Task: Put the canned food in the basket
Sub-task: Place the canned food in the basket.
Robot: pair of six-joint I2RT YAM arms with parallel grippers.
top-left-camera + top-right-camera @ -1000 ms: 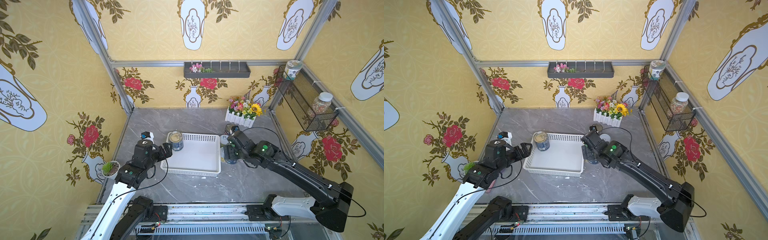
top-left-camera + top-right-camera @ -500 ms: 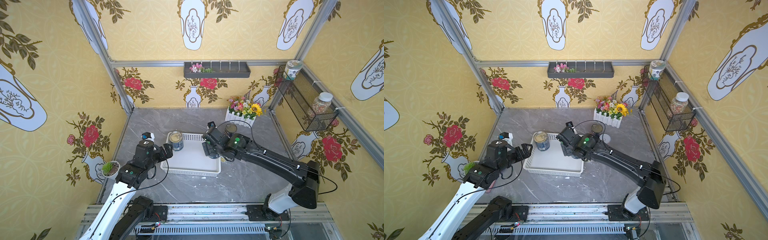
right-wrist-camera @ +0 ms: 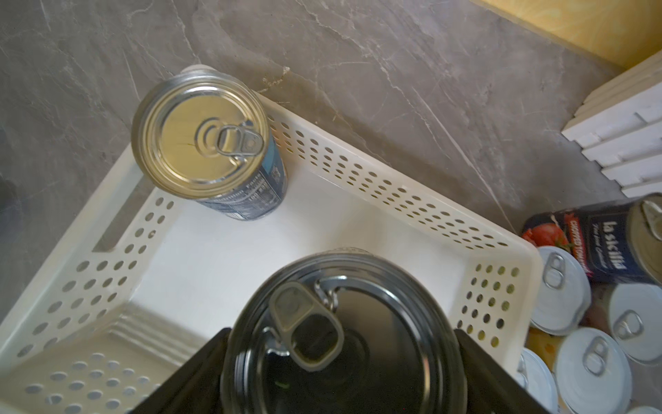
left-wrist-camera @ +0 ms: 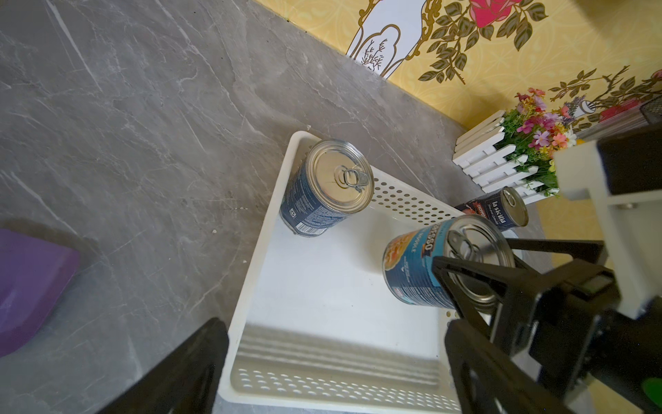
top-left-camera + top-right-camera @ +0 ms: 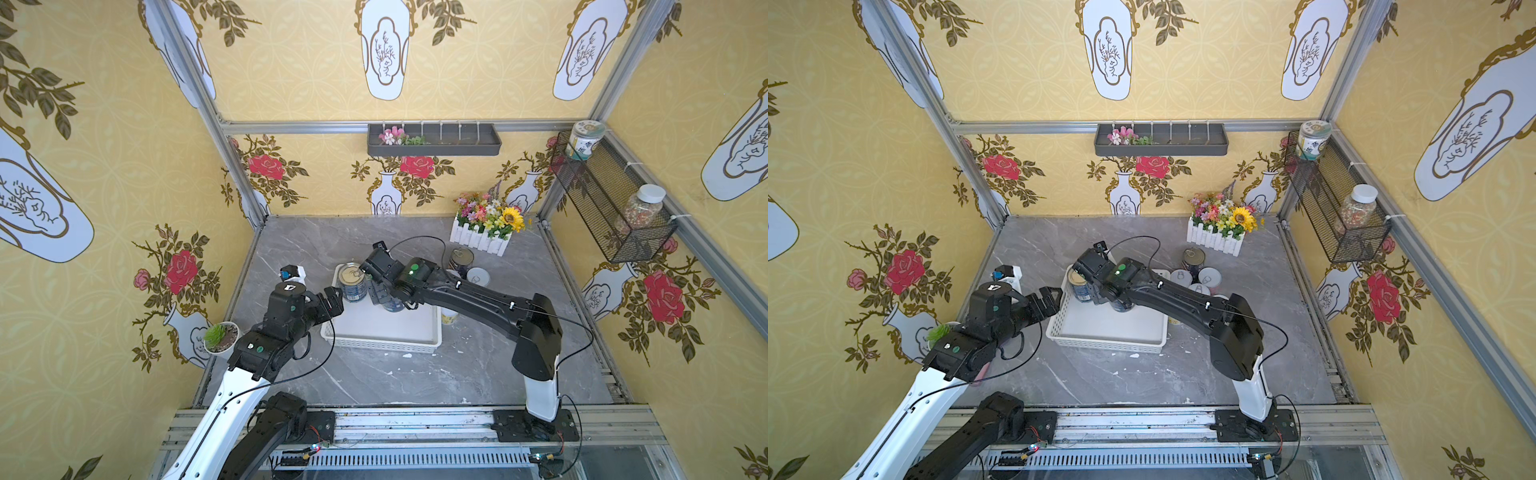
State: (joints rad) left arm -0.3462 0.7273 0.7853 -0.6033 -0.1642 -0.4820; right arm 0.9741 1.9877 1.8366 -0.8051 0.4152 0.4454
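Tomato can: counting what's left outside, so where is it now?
In a top view, the tomato can stands right of the basket, between the flower box and the white-lidded cans.

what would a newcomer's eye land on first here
The right gripper, clamped on a blue-labelled can over the white basket in the middle of the table. Next come a gold-lidded can standing in the basket's far left corner, and the cluster of tins on the table beside its right wall, near the flower box.
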